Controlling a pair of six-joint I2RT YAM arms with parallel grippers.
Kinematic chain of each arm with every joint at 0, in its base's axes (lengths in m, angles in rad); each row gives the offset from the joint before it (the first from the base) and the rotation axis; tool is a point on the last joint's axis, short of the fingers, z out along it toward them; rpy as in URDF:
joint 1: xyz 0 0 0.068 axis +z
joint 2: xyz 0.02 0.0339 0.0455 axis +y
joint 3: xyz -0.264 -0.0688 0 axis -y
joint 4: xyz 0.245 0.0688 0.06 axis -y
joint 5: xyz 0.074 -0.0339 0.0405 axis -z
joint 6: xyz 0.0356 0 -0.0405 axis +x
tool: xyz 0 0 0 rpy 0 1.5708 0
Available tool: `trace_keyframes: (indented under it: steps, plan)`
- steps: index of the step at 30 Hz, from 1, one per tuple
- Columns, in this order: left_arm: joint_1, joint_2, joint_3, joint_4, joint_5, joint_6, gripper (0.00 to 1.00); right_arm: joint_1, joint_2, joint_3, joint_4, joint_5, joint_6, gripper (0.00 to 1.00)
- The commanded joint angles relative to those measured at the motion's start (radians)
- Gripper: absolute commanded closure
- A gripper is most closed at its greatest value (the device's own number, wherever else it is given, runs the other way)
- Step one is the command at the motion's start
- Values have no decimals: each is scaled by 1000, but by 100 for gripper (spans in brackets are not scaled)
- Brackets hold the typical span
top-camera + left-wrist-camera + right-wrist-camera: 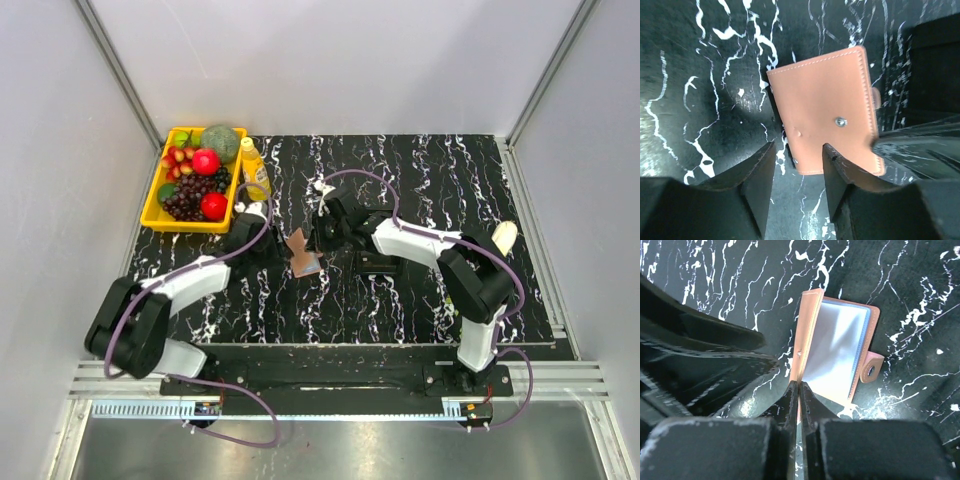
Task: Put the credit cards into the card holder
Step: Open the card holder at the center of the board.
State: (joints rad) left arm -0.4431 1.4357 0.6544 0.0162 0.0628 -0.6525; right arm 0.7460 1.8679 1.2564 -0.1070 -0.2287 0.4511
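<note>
Where the card holder (pixel 303 252) sits: mid-table, propped up on edge between the 2 arms, on the black table (pixel 420 180) veined with white like marble.
Holder outside: a salmon-peach, leather-look rectangle, smooth and matte. Pale stitching runs along the rim, a small metal snap stud (pixel 840 121) sits on the face, and a rounded snap tab (pixel 876 97) pokes from 1 side.
Holder inside: open like a book, showing a glossy, pale bluish pocket (pixel 837 347). Whether that is a bare sleeve or a card I cannot tell.
Left gripper (pixel 798 146): 2 chunky black wedge fingers standing apart, with the holder's lower edge seen in the gap.
Right gripper (pixel 798 385): slim black fingers pinched nearly together on the bottom edge of the upright cover flap.
Far-left corner: a yellow plastic tray (pixel 152 208) of fruit, with a yellow bottle (pixel 254 168) beside it.
</note>
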Motion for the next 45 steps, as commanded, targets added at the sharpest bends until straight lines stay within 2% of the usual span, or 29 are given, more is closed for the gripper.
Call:
trace_keyframes:
  steps: [1, 3, 14, 19, 26, 31, 36, 41, 45]
  plan:
    - [10, -151, -13, -71, -128, -4, 52, 6, -3, 46, 41, -72, 20, 93]
    - [12, -211, -35, -85, -170, -7, 47, 7, 11, 57, 40, -83, 29, 91]
    - [47, -492, -47, -234, -308, 7, 45, 12, 68, 119, 69, -178, 64, 85]
    - [61, -551, -26, -272, -333, 25, 43, 55, 132, 175, 18, -158, 41, 82]
    - [70, -551, -15, -295, -345, 40, 43, 75, 214, 202, 49, -178, 87, 80]
    - [75, -540, -10, -289, -339, 53, 43, 79, 275, 245, 0, -141, 75, 78]
    - [76, -469, -39, -211, -245, 48, 43, 78, 228, 213, 19, -95, 47, 76]
    - [76, -379, -41, -167, -210, 37, 43, 79, 136, 169, 81, -104, 34, 69]
    - [76, -301, -68, -89, -179, 11, 45, 78, 83, 149, 81, -37, 12, 67]
